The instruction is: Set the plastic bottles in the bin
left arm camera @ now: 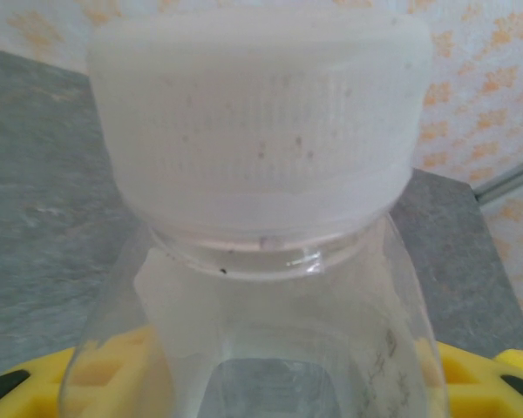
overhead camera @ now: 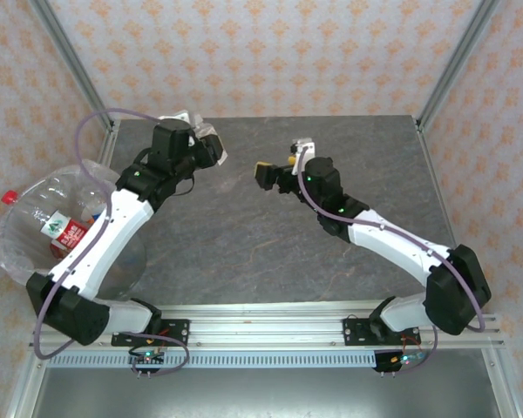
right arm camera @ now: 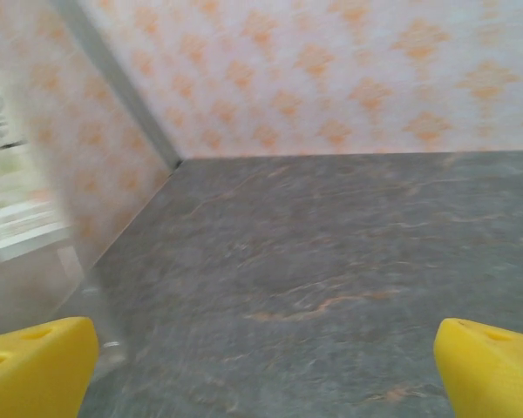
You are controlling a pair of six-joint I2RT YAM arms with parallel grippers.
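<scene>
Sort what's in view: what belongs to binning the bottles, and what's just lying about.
For the job:
- white-capped bottle, clamped in the left gripper
- bin
- red-labelled bottle inside the bin
- right gripper, open and holding nothing

Just there:
- table
- walls
- frame posts
</scene>
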